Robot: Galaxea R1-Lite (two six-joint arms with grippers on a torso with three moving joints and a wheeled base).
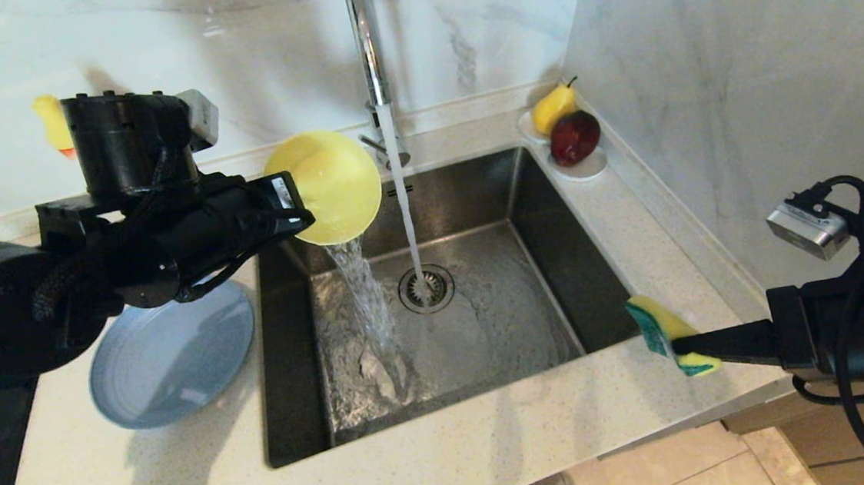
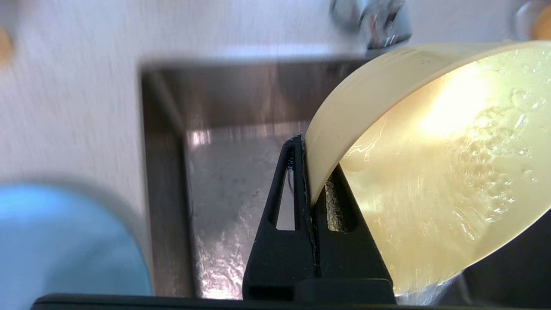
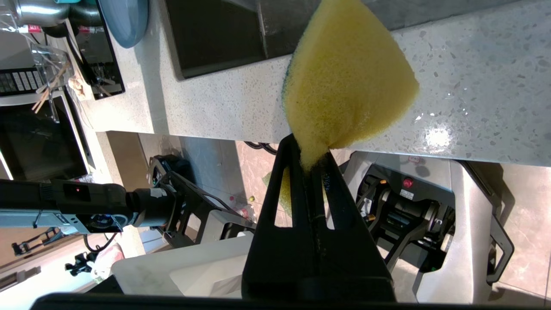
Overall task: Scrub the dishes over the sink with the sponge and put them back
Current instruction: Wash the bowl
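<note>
1 yellow bowl (image 1: 331,185) in left claw (image 1: 298,207)

The head view looks down and forward from above onto the sink (image 1: 437,304), taking in the tap (image 1: 369,47) behind it and the counter (image 1: 188,477) around it. The left wrist view sits close behind its fingers (image 2: 297,215), facing the sink's back left corner (image 2: 172,107). The right wrist view looks from close behind its own fingers (image 3: 310,224) at the counter's front edge (image 3: 224,107) beside the sink. All three share the sink and counter.
</note>
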